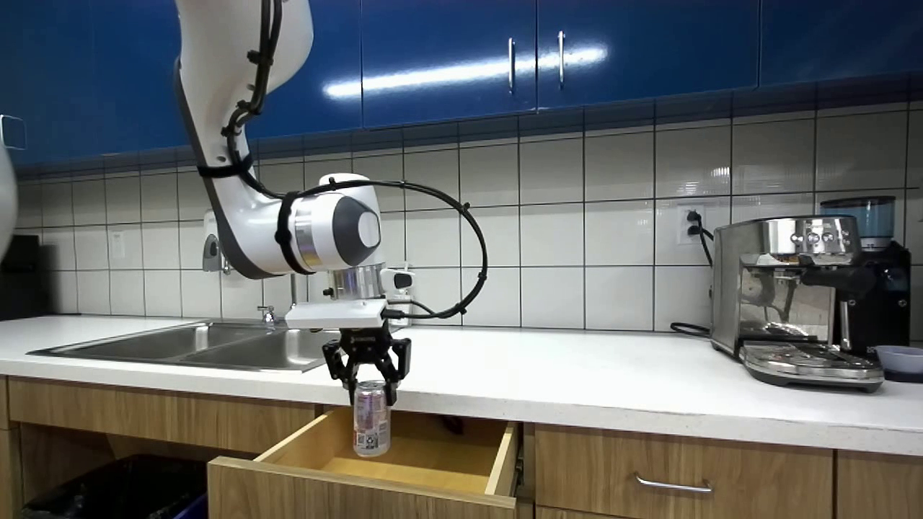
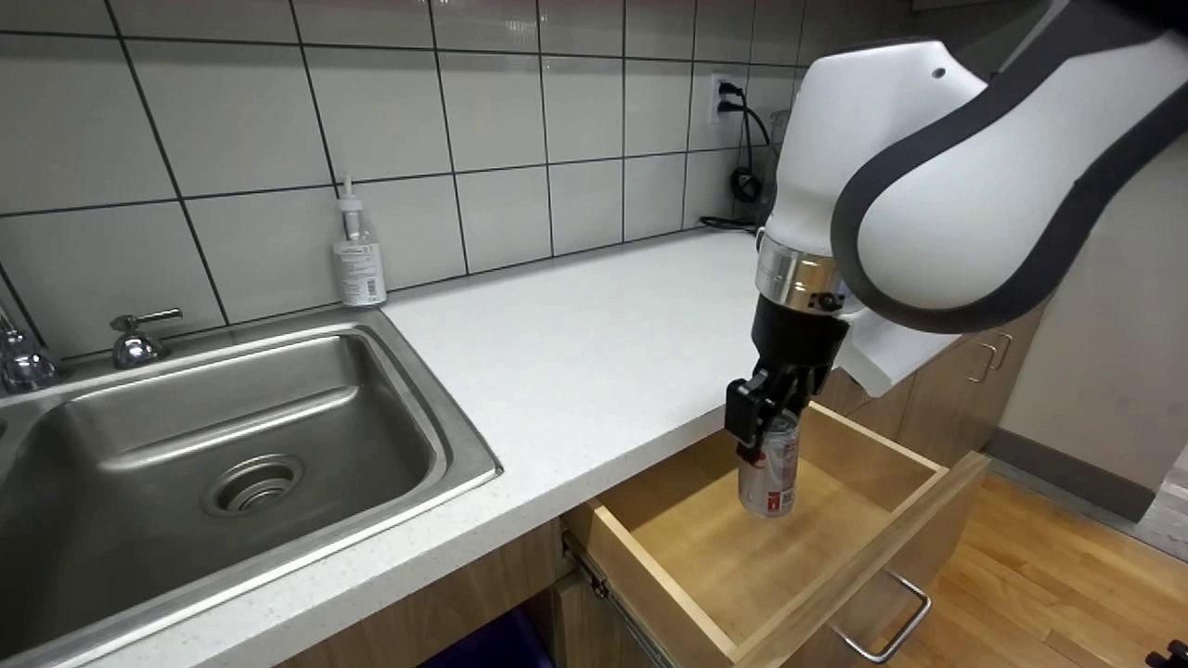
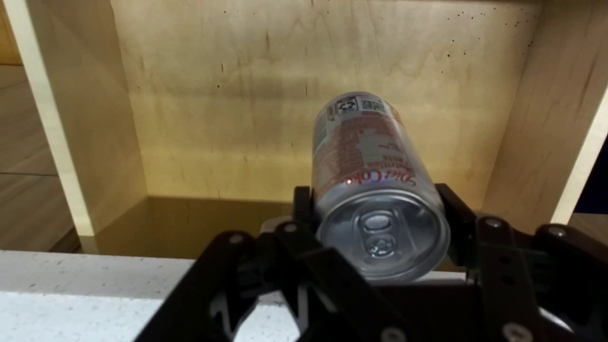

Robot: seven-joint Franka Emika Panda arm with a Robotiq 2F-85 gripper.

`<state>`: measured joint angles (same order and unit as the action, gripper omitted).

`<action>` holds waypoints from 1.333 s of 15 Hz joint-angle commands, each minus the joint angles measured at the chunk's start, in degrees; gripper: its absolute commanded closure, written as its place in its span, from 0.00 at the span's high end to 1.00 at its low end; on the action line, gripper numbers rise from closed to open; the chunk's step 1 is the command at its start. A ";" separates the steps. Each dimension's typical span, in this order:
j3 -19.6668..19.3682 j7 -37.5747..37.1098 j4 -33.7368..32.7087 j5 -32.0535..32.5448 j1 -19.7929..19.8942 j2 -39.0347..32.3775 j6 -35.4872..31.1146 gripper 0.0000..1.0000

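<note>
Over the open wooden drawer [image 1: 433, 461], at six o'clock below the Robotiq gripper [image 1: 372, 396], was a Diet Coke can [image 1: 371, 432], near upright, and those black fingers [image 3: 458, 213] had it pinched on both sides! Out toward ten o'clock in an exterior view sat the double-bowl sink [image 1: 144, 346]; toward three, the espresso machine [image 1: 793, 303]. Step in hand? Lowering the can into the drawer, it seemed (whether the base touched wood, I couldn't tell). The next move called, I judged, for a steady grip and clearance all round.
</note>
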<state>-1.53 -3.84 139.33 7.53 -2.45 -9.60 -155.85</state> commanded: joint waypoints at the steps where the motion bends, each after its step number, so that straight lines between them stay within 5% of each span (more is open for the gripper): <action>1: -0.66 -2.86 -0.99 1.75 -0.43 -2.43 -2.88 0.38; 20: -9.10 -9.58 -7.69 2.39 -9.44 -15.51 -11.98 0.38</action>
<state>-9.06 -11.31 133.22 9.02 -10.34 -23.89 -166.90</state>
